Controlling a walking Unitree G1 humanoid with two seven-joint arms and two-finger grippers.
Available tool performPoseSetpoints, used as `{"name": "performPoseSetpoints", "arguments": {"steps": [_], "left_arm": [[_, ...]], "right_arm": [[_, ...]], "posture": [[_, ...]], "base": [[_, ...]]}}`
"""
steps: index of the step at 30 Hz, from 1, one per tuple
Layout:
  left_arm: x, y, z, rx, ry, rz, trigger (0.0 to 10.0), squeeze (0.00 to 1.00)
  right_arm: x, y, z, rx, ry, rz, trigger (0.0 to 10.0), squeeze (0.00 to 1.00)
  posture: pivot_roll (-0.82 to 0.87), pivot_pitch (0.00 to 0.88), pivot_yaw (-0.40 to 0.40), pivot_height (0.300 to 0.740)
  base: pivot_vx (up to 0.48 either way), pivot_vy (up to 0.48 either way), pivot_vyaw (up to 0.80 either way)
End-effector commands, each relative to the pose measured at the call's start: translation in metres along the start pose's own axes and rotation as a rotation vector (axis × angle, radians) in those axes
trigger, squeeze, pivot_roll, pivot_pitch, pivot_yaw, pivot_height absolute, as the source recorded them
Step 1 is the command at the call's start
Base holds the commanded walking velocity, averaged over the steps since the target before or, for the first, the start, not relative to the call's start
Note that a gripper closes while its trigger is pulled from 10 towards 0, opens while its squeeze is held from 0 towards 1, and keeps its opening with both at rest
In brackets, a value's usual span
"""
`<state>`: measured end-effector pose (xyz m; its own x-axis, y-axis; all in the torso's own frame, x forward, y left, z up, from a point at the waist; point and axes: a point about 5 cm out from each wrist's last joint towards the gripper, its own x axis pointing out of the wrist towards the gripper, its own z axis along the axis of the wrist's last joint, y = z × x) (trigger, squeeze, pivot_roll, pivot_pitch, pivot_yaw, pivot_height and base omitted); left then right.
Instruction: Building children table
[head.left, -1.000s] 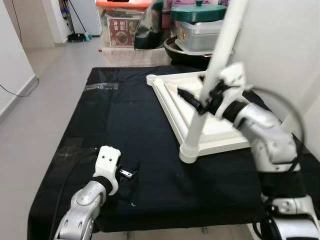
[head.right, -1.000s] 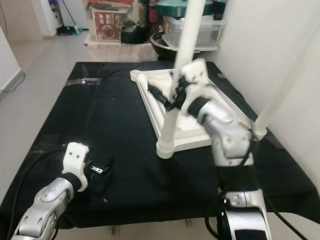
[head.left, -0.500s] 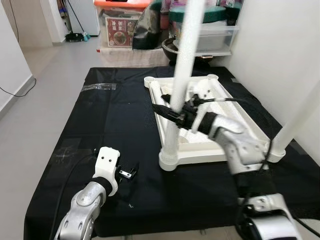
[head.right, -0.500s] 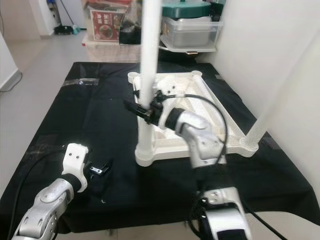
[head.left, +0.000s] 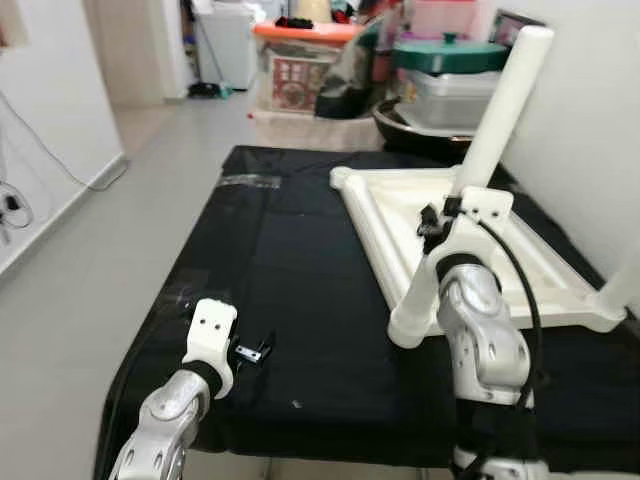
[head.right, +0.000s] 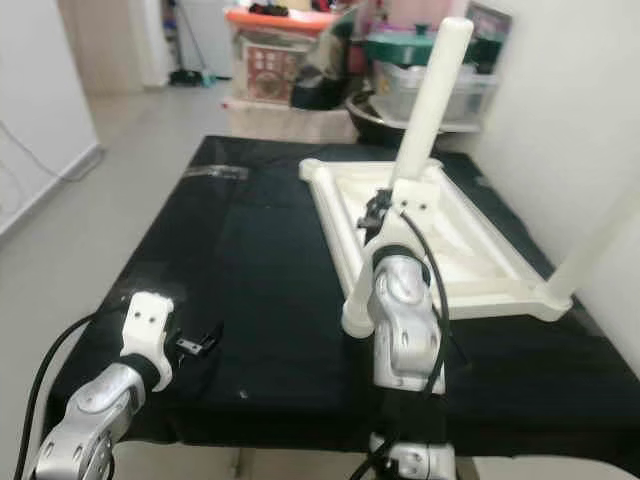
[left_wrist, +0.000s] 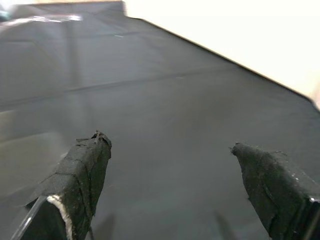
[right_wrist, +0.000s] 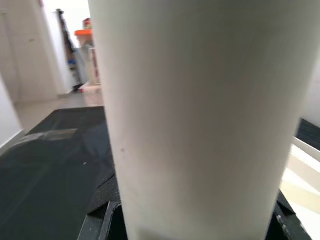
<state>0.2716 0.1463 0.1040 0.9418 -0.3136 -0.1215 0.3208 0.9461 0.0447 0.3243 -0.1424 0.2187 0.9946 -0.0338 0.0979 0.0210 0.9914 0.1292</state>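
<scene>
- Left eye view: right gripper has swung w/ the white table leg, clamped on it mid-height; leg now leans away from it, foot seated at near corner of upturned tabletop.
- Likely still screwing the leg in.
- Left gripper spread, idle, well apart from the tabletop.
- Black cloth under both; storage boxes beyond.

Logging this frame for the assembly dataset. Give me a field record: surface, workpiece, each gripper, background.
surface: black cloth spread flat
workpiece: white tabletop lying upside down on the cloth, white leg standing tilted in its near left corner socket
right gripper: shut on the white leg, about mid-height
left gripper: open, low over bare cloth at the near left, holding nothing
background: storage bins and a pot with a green lid beyond the far edge
</scene>
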Motion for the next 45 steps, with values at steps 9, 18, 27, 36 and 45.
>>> {"name": "performPoseSetpoints", "arguments": {"steps": [9, 18, 27, 36, 45], "left_arm": [[0.004, -0.001, 0.001, 0.008, 0.002, -0.019, 10.0, 0.0], [0.004, -0.004, 0.002, 0.006, -0.004, -0.016, 10.0, 0.0], [0.002, 0.001, 0.001, 0.015, 0.001, -0.008, 10.0, 0.0], [0.0, -0.003, -0.001, 0.002, 0.007, -0.014, 10.0, 0.0], [0.007, -0.003, 0.003, 0.002, 0.002, -0.056, 10.0, 0.0]], "right_arm": [[0.014, 0.029, 0.071, 0.036, -0.133, 0.958, 10.0, 0.0], [0.008, 0.048, 0.001, -0.089, 0.124, 1.268, 5.3, 0.0], [0.052, 0.04, -0.025, -0.164, 0.205, 0.601, 0.0, 0.0], [0.014, 0.01, -0.047, -0.041, 0.26, 0.155, 10.0, 0.0], [0.001, 0.043, 0.01, -0.001, 0.148, 0.974, 10.0, 0.0]], "posture": [[0.02, 0.0, -0.065, 0.74], [0.06, 0.0, -0.078, 0.74], [0.05, 0.0, -0.077, 0.74], [0.03, 0.0, -0.057, 0.74], [0.01, 0.0, -0.037, 0.74]], "base": [[0.0, 0.0, 0.0], [0.0, 0.0, 0.0], [0.0, 0.0, 0.0], [0.0, 0.0, 0.0], [0.0, 0.0, 0.0]]}}
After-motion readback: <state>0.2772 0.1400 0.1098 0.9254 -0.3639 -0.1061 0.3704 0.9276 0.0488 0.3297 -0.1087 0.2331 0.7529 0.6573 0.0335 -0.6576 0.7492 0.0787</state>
